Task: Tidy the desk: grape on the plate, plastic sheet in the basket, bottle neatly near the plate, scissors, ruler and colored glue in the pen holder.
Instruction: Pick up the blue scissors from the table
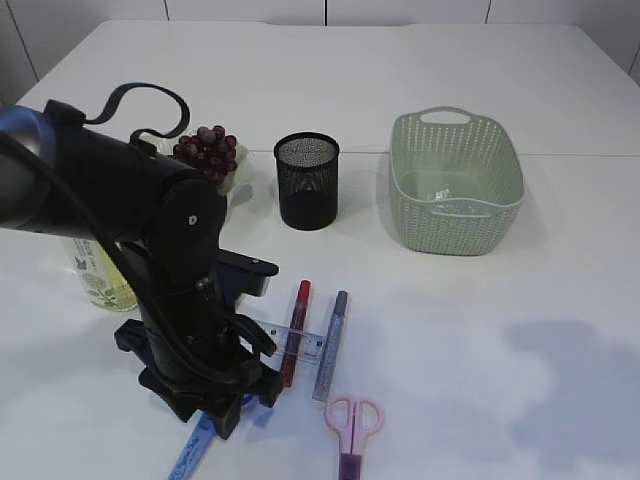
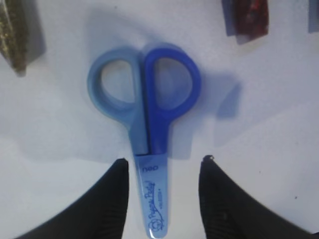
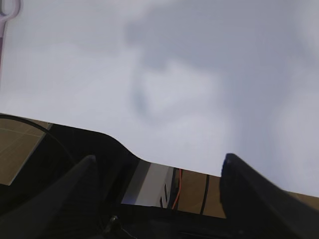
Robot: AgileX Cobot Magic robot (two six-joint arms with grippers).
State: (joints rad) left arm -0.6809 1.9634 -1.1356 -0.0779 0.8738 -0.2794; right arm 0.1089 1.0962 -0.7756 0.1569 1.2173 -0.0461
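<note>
Blue scissors (image 2: 144, 104) lie flat on the white table, handles pointing away from my left gripper (image 2: 164, 164). That gripper is open, with its black fingers down on either side of the scissors' capped blade; the left finger is almost against it. In the exterior view the left arm (image 1: 180, 290) covers most of the blue scissors (image 1: 195, 450). Beside them lie a red glue pen (image 1: 296, 330), a silver glue pen (image 1: 332, 345), a clear ruler (image 1: 305, 342) and pink scissors (image 1: 352, 425). Grapes (image 1: 207, 150) rest on the plate. My right gripper (image 3: 159, 158) is open and holds nothing.
The black mesh pen holder (image 1: 306, 180) stands mid-table, the green basket (image 1: 455, 185) to its right with something clear glinting inside. A bottle (image 1: 100, 275) stands behind the left arm. The right gripper hangs over the table's front edge.
</note>
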